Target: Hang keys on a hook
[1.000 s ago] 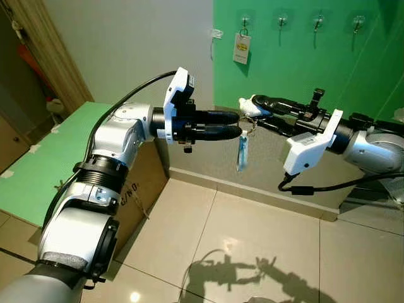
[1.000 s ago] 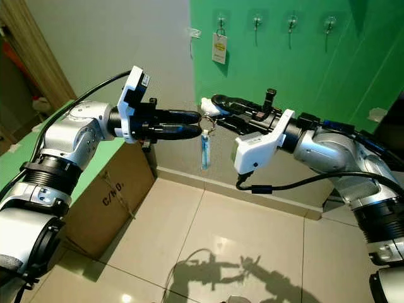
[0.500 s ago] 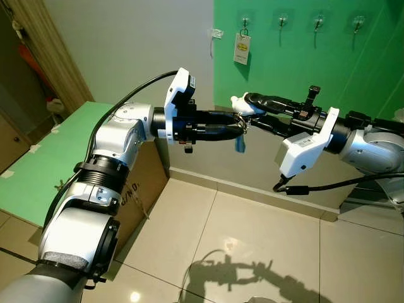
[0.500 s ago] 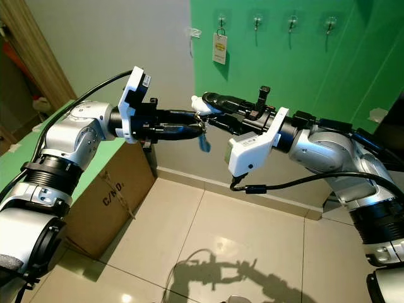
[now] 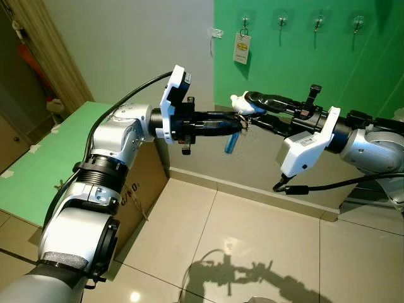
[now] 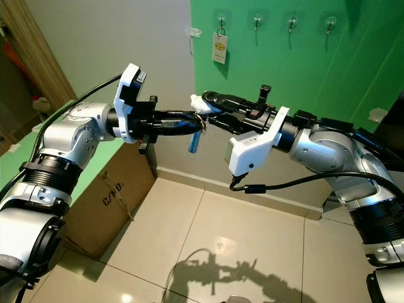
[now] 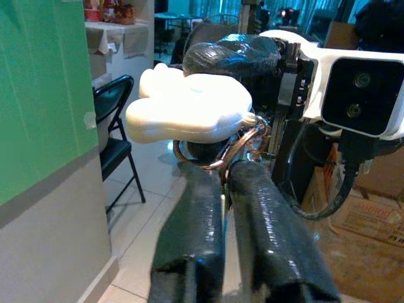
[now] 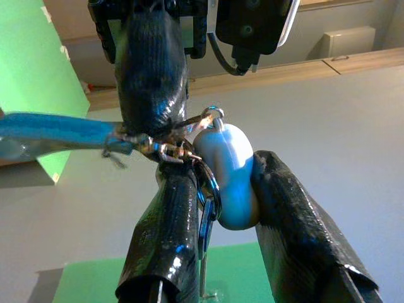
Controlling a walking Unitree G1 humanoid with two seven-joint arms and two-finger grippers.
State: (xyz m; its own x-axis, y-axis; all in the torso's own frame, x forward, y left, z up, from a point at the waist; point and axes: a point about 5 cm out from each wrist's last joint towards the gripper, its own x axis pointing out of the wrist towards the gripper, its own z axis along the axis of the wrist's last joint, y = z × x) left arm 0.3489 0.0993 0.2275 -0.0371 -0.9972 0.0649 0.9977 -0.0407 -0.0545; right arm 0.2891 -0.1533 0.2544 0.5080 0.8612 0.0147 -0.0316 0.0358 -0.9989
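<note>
Green counter top (image 5: 38, 158) sits far left, with a cardboard box (image 6: 104, 202) under its edge and a wooden door frame (image 5: 44, 50) behind it. We have the left gripper (image 5: 235, 125) reaching out level from that side, fingers (image 7: 189, 240) pressed together on the key ring, as the left wrist view shows. The keys (image 5: 243, 121) hang in mid-air between the two arms, well below and short of the hooks. Their blue strap (image 5: 231, 141) sticks out slanted under the left fingertips. The white fob (image 5: 240, 105) on the same ring is clamped by the right gripper (image 5: 243, 107), whose fingers (image 8: 297, 240) grip it from both sides in the right wrist view. So both grippers hold the same bunch, tips touching or nearly so.

Behind them, the wall is grey on the left and green on the right. Four hooks run in a row high on the green part: the leftmost hook (image 5: 244, 23) carries a white tag (image 5: 241, 48), then the second hook (image 5: 282, 21), the third hook (image 5: 319, 22) and the fourth hook (image 5: 358, 23) are bare. The right arm (image 5: 372, 148) comes in from the right below those hooks, with a black cable (image 5: 328, 186) looping under it. A grey skirting band (image 5: 265, 170) runs along the wall base. The floor (image 5: 252, 252) is glossy beige tile, showing the arms' shadow (image 5: 246, 274).
</note>
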